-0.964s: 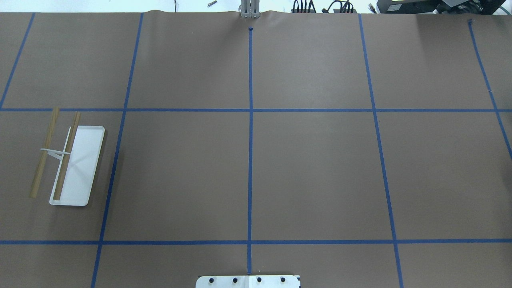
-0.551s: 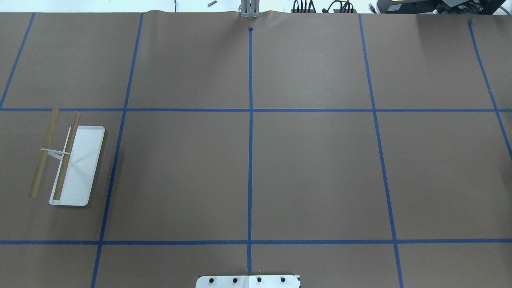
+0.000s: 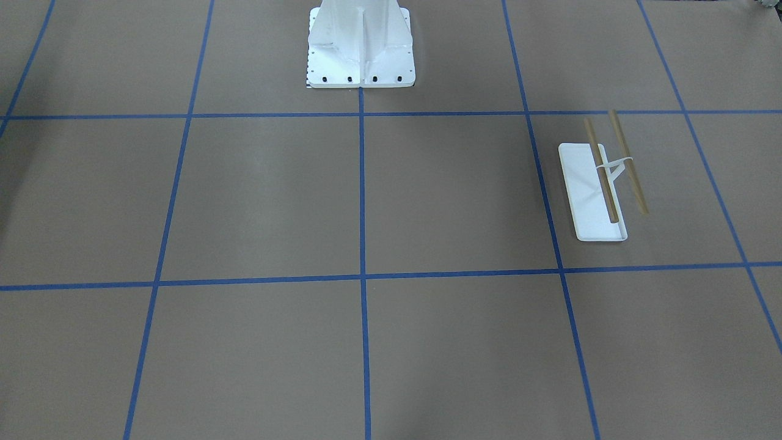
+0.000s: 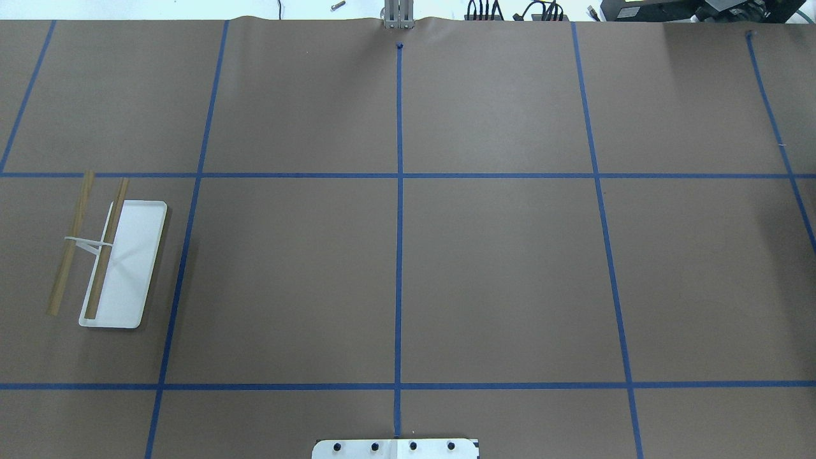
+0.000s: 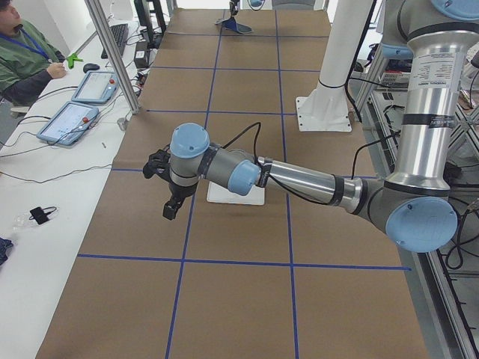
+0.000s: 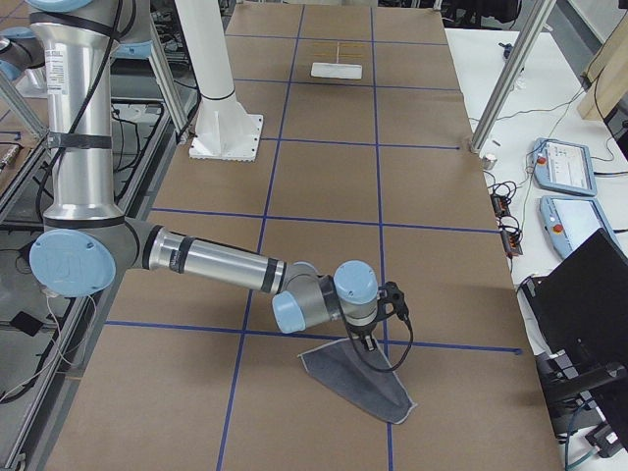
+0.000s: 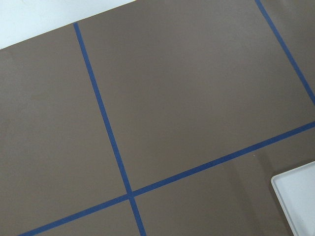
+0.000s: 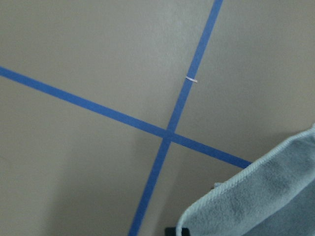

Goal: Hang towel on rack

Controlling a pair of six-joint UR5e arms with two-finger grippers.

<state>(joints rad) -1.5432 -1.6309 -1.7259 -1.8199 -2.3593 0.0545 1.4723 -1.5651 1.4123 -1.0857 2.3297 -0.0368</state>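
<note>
Right tool [image 6: 366, 341] of mine, grip shut, holds up the soft dark grey towel [image 6: 363, 385] at the right end of the surface [image 6: 324, 186], while the white-based, wood-rodded rack [image 4: 137, 255] far left stands bare, nothing hung yet.

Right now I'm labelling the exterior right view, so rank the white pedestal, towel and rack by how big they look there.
1. pedestal
2. towel
3. rack, which stands farthest from the camera, so distance shrinks it.

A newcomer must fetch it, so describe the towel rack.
On the brown table gridded with blue tape, look to the robot's left side. The rack stands there: a flat white base under two parallel light-wood rods, unlike the bolted white pedestal.
</note>
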